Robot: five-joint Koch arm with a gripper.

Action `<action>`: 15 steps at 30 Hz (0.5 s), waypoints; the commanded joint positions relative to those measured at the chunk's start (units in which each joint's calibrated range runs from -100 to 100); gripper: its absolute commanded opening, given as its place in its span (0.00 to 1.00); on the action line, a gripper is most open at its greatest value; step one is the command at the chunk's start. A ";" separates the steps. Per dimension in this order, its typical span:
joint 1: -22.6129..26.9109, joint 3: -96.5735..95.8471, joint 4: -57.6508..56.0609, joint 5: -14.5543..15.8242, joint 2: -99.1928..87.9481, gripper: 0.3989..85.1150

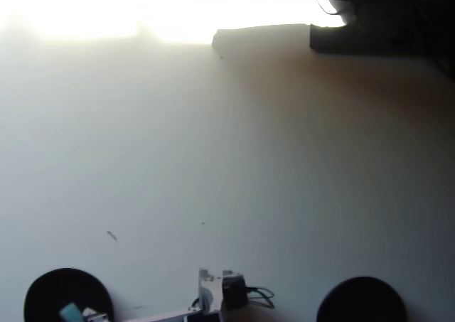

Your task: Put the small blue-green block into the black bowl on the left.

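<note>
From above, the worktop (pixel 227 165) is a big pale sheet, washed out by bright light along the top left. Most of it is bare.

Down in the bottom left corner sits a round black bowl (pixel 60 288), cut off a little by the edge of the overhead view. Over its lower part there is a small blue-green block (pixel 70 310). Right beside the block is a pale bit that looks like the tip of the gripper (pixel 91 314), touching or almost touching it. So little of the gripper shows that I cannot tell if it is open or closed, or if it has hold of the block. I also cannot tell if the block rests in the bowl or hangs just above it.

In the bottom middle is part of the arm (pixel 220 293), white and black, with thin dark wires (pixel 260 295) curling out to its right.

A second black bowl (pixel 361 301) sits at the bottom right, well apart from the first.

Along the top right edge there are dark shapes (pixel 370 30) that are too dim to make out.
</note>
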 commanded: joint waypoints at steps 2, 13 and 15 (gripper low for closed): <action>1.12 0.09 2.29 -0.63 -2.43 0.19; -2.10 6.65 3.67 -1.47 -1.25 0.48; -4.79 8.77 4.07 -1.37 -1.14 0.48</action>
